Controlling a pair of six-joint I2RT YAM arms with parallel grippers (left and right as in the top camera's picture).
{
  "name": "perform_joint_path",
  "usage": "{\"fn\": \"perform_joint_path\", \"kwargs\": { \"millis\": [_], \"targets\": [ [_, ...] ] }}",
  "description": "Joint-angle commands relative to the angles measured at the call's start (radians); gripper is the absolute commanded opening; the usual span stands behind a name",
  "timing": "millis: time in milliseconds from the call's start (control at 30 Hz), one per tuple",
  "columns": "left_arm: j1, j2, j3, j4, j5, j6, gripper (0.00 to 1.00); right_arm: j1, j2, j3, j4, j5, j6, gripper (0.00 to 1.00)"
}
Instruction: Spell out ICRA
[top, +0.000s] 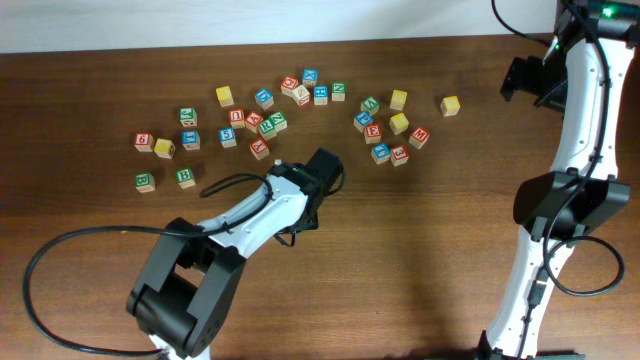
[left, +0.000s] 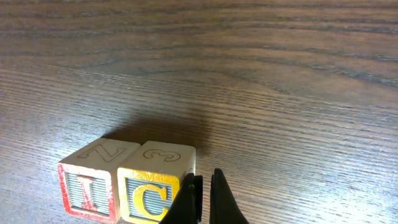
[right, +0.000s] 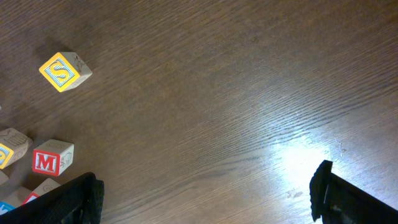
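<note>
The I cube (left: 87, 191) and the C cube (left: 151, 190) stand on the bench (left: 280, 93) touching side by side, the I to the left of the C. Their red and yellow letter faces are turned toward my left wrist camera and read upright. They sit just left of my left hand (left: 206, 182), whose fingers are pressed together with nothing between them. The left finger (left: 191, 202) lies right against the C cube's near right corner, though I cannot tell whether it truly touches. From overhead my left arm (top: 250, 215) reaches diagonally across the front of the bench and hides the pair, so neither cube shows there. Beyond that hand, farther up the bench, the loose cubes (top: 264, 98) lie in two scattered groups, one ahead and to the left, the other ahead and to the right. Their letters are too small for me to pick out the R or the A among them. My right hand (right: 206, 177) hangs well apart, far to the right near the bench's back edge, its fingers spread wide and holding nothing. Off to its left a yellow S cube (right: 62, 71) lies alone. A red M cube (right: 51, 160) sits closer in on the same side, at the edge of the right-hand group.
</note>
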Motion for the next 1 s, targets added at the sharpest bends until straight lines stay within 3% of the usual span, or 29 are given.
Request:
{"fn": "perform_joint_path", "kwargs": {
  "millis": [0, 667, 967],
  "targets": [
    [0.004, -0.002, -0.008, -0.010, -0.022, -0.025, 0.00, 0.006, -0.010, -0.004, -0.002, -0.002, 0.009, 0.98],
    [0.002, -0.002, -0.008, -0.021, -0.021, -0.024, 0.00, 0.005, -0.010, -0.004, -0.002, -0.002, 0.009, 0.98],
    [0.002, -0.002, -0.007, 0.064, 0.026, -0.004, 0.00, 0.006, -0.010, -0.004, -0.002, -0.002, 0.009, 0.98]
  ]
}}
